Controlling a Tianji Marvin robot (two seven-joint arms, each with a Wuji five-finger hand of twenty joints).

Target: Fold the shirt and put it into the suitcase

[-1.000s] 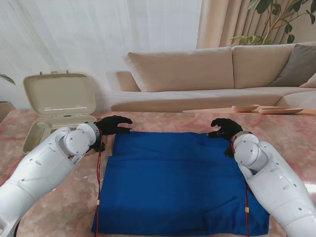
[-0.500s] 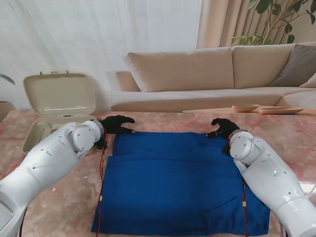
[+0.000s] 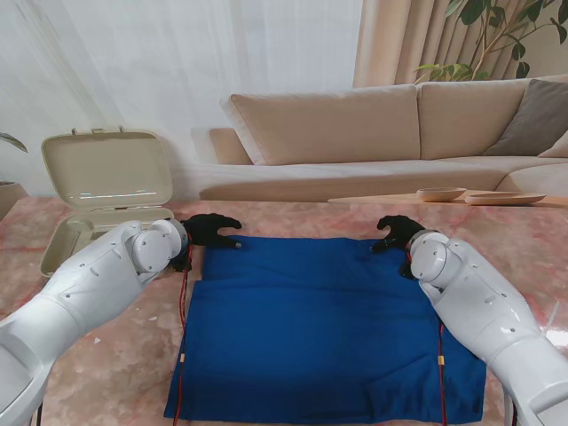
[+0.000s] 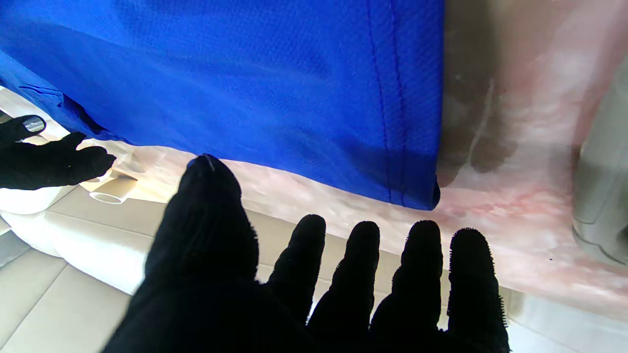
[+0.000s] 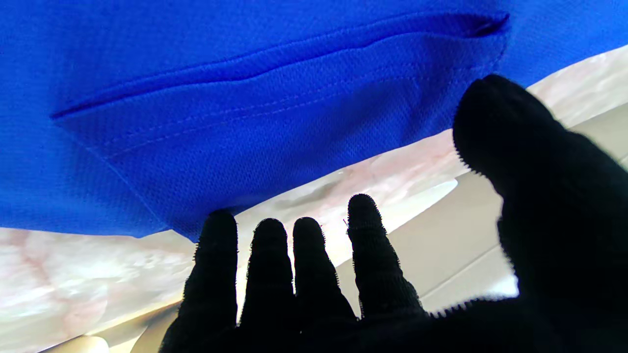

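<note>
The blue shirt (image 3: 311, 324) lies flat on the pink marble table (image 3: 115, 355), folded into a rough rectangle. My left hand (image 3: 211, 229) hovers at its far left corner, fingers spread, holding nothing. At the far right corner my right hand (image 3: 397, 232) is likewise open. In the left wrist view the black fingers (image 4: 363, 274) hang just off the hemmed corner of the shirt (image 4: 274, 88). The right wrist view shows spread fingers (image 5: 304, 264) at the edge of a stitched fold of the shirt (image 5: 245, 122). An open beige suitcase (image 3: 102, 191) stands at the far left.
A beige sofa (image 3: 373, 133) runs behind the table. Wooden bowls (image 3: 441, 193) sit on a low surface at the far right. A potted plant (image 3: 497, 35) is in the back right corner. Red cables (image 3: 182, 311) run along both forearms.
Both hands have shifted slightly inward and lower toward the shirt's far corners. The shirt has not moved.
</note>
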